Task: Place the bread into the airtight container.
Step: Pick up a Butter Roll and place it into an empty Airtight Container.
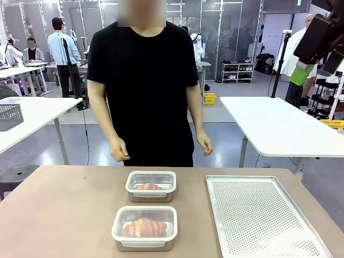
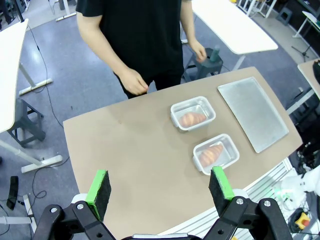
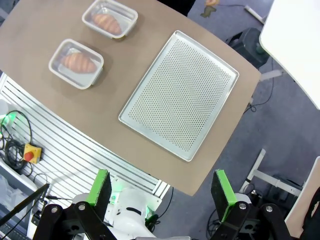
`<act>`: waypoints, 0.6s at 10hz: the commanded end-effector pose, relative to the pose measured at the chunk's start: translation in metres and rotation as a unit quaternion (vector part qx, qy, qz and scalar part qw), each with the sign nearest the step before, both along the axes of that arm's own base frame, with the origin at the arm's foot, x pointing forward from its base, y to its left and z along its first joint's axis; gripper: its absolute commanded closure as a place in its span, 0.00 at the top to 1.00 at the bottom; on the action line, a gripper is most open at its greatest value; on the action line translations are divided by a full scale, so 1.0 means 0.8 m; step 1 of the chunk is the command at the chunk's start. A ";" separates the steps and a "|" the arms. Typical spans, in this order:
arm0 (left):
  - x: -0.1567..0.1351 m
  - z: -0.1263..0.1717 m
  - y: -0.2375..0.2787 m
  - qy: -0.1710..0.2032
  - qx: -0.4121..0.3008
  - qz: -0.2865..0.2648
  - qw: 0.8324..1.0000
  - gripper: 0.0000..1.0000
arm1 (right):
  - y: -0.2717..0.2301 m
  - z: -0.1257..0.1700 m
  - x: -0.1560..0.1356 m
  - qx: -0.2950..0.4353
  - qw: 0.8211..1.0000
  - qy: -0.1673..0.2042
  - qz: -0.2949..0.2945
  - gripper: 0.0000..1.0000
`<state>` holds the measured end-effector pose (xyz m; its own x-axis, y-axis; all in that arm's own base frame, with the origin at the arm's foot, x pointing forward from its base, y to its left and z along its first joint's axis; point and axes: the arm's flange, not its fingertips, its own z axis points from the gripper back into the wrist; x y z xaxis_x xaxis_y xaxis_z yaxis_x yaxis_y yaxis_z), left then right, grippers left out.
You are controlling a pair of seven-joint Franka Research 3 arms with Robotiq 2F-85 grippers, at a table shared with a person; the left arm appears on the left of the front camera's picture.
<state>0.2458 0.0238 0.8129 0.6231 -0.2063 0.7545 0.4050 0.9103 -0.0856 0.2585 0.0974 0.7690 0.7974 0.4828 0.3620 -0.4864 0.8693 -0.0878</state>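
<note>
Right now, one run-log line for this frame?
bread in both containers | perforated tray bare | left gripper open, raised | right gripper open, raised | person standing

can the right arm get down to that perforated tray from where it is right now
Probably yes. The right gripper hangs high above the table with its jaws open and nothing held. The perforated tray lies bare on the table's right side, and the two containers sit apart from it.

Two bread-filled containers (image 3: 76,63) beside perforated tray (image 3: 181,95)
</note>
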 end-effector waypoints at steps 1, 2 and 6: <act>0.000 0.000 -0.001 0.000 0.000 -0.001 1.000 1.00 | -0.003 0.001 0.000 -0.002 1.000 0.001 -0.006 1.00; 0.000 0.000 -0.001 0.000 0.000 -0.001 1.000 1.00 | -0.003 0.001 0.000 -0.002 1.000 0.001 -0.006 1.00; 0.000 0.000 -0.001 0.000 0.000 -0.001 1.000 1.00 | -0.003 0.001 0.000 -0.002 1.000 0.001 -0.006 1.00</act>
<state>0.2458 0.0238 0.8129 0.6231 -0.2063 0.7545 0.4050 0.9103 -0.0856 0.2585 0.0974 0.7690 0.7974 0.4828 0.3619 -0.4864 0.8693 -0.0878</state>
